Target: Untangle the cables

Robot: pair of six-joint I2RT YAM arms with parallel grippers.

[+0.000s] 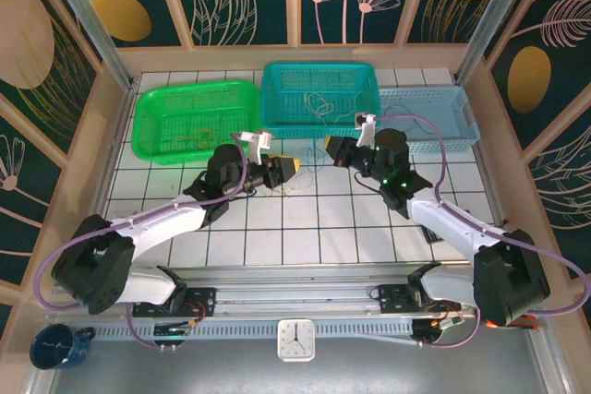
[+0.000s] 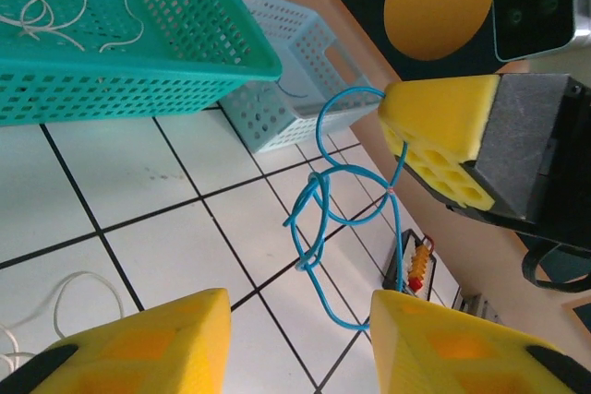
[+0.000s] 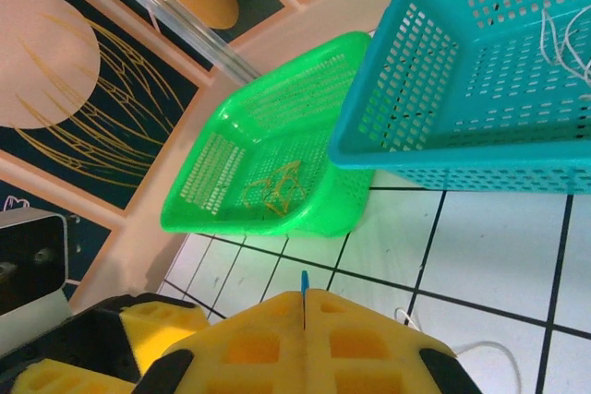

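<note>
**Blue cable hangs from the right gripper, the left one open beneath it**

The white tiled worktop point(image 1: 277, 228) fills the middle of the overhead view. Along its upper edge three baskets stand side by side: a green basket point(image 1: 199, 87) at upper left, a teal basket point(image 1: 319, 67) in the centre and a light blue basket point(image 1: 452, 103) at upper right.

Both arms reach in toward the centre, just below the teal basket. The left gripper point(image 1: 286, 169) and the right gripper point(image 1: 332, 149) face each other and sit near one another.

In the right wrist view the right gripper's yellow pads are pressed together at the bottom of the frame, with a short blue cable end poking up between them.

In the left wrist view the blue cable point(image 2: 319, 219) drops from that gripper at upper right. It loops and knots on itself in mid-frame, then trails down between the left gripper's pads point(image 2: 138, 348), which stand apart and are not touching it.

White cables point(image 1: 319, 103) lie in the teal basket and yellow-orange cables point(image 3: 277, 186) in the green one. One more white cable point(image 2: 88, 288) curls on the tiles at lower left.
</note>
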